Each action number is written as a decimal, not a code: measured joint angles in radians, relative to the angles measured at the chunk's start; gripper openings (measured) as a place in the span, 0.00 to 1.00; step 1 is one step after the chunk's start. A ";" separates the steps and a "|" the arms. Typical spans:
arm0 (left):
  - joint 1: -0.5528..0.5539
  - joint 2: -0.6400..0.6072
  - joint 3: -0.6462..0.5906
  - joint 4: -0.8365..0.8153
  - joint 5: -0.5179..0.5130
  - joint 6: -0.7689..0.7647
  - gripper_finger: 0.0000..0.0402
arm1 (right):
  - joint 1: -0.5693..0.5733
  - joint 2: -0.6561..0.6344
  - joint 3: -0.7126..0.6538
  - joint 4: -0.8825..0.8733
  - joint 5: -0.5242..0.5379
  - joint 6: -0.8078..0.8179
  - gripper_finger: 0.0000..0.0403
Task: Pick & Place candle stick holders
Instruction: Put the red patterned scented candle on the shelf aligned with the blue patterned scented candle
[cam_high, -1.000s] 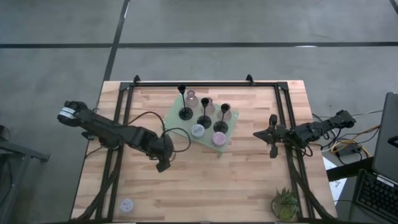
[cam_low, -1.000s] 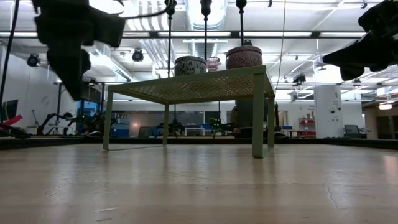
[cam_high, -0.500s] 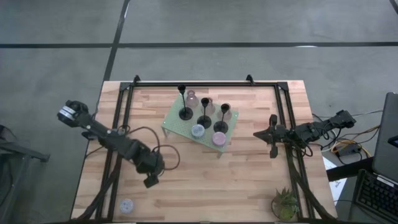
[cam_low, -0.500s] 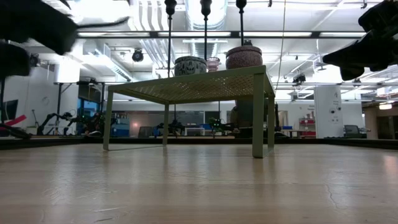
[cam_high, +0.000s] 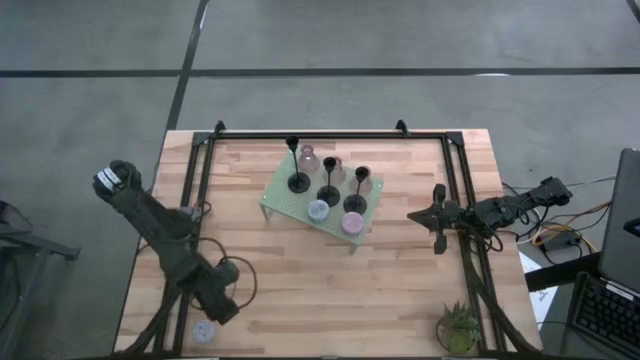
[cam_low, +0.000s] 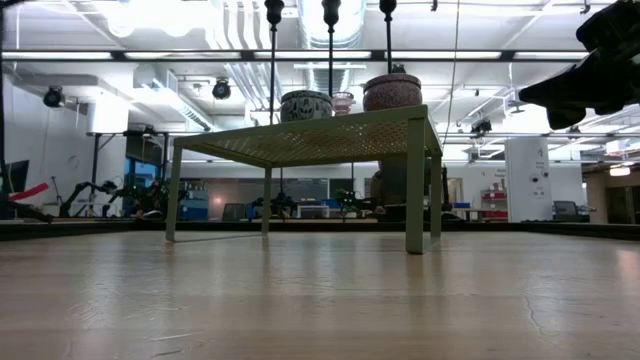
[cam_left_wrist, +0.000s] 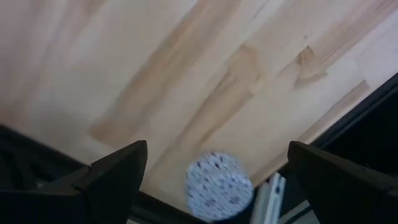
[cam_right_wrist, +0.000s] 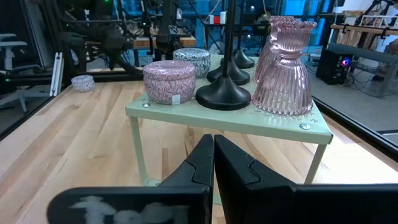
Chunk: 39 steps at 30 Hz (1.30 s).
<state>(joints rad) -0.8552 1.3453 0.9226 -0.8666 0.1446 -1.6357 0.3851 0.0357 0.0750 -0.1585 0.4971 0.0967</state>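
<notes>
Poised with fingers spread above the lone holder (cam_left_wrist: 219, 185) at the table's (cam_high: 400, 290) near-left corner, ready to collect it for the stand (cam_high: 290, 197) where eight others sit; right gripper (cam_right_wrist: 213, 163) pressed together, waiting alongside.

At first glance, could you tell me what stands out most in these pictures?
The pale green stand at mid-table, crowded with candle holders. Then the left hand, open above a lone round holder near the table's front left corner. The right hand waits shut at the right.

Bright ceiling lights glare in the low view; left wrist view blurred.
</notes>
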 joint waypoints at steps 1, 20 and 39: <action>-0.017 0.000 0.000 0.007 -0.004 -0.040 0.98 | 0.000 0.000 0.000 0.000 0.000 0.000 0.02; -0.160 0.061 -0.012 0.146 0.008 -0.410 0.98 | 0.000 0.000 0.000 0.000 0.000 0.000 0.02; -0.174 0.206 -0.012 0.262 0.153 -0.394 0.98 | 0.000 0.000 0.000 0.000 0.000 0.000 0.02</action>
<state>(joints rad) -1.0296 1.5510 0.9104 -0.6047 0.2974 -2.0296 0.3855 0.0357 0.0750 -0.1589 0.4973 0.0967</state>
